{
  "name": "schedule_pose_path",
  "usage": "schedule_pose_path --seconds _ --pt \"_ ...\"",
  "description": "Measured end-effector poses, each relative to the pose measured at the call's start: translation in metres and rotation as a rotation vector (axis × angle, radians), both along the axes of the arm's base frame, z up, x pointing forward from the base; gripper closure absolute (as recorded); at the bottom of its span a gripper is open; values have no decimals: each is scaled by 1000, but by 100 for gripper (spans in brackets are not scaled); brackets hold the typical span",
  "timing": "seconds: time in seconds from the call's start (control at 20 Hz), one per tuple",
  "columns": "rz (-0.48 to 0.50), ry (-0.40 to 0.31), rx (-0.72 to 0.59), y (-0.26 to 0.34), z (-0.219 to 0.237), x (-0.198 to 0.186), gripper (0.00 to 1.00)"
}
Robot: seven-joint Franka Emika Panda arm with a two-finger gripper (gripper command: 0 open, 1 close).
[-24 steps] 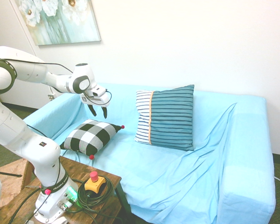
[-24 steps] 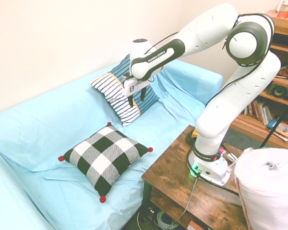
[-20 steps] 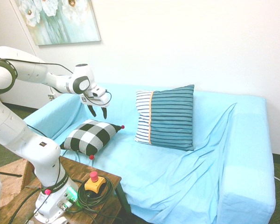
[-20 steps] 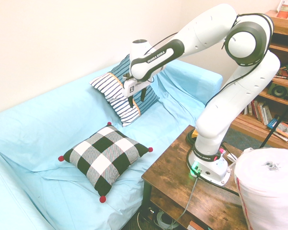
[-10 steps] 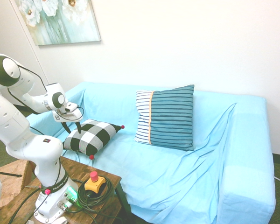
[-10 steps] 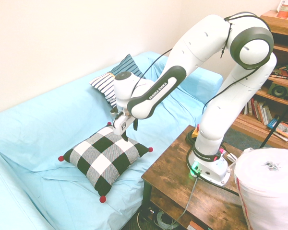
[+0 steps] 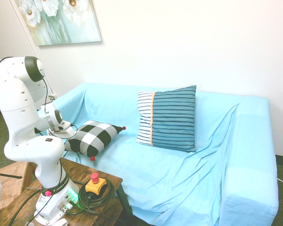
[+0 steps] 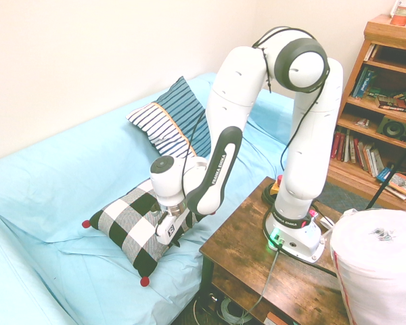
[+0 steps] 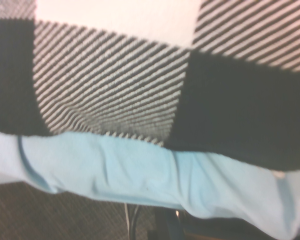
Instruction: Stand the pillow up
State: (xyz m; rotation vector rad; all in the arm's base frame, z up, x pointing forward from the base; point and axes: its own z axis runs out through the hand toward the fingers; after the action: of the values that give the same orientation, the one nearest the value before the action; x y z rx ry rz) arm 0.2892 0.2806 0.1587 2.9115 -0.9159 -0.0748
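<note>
The buffalo-check pillow with red pom-poms [image 8: 132,230] lies flat on the blue-covered sofa [image 8: 51,183], lower left of the frame. The tool [image 8: 175,243], its spread unclear, is at the near edge, seemingly approaching; next, grip that edge and lift.

White Franka arm [image 8: 227,101] bent at its elbow [image 8: 301,64], forearm reaching downward; wrist [image 8: 169,179] low, gripper [image 8: 170,227] angled down
</note>
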Motion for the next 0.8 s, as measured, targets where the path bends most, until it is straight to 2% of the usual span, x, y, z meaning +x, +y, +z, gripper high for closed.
schedule_pose_path --seconds 0.2,0.35,0.8 --pt "-62 -14 79 -1 -40 14 0" --pt "-116 -2 83 -2 -65 16 0" --pt "-213 -55 25 -25 -84 27 0"
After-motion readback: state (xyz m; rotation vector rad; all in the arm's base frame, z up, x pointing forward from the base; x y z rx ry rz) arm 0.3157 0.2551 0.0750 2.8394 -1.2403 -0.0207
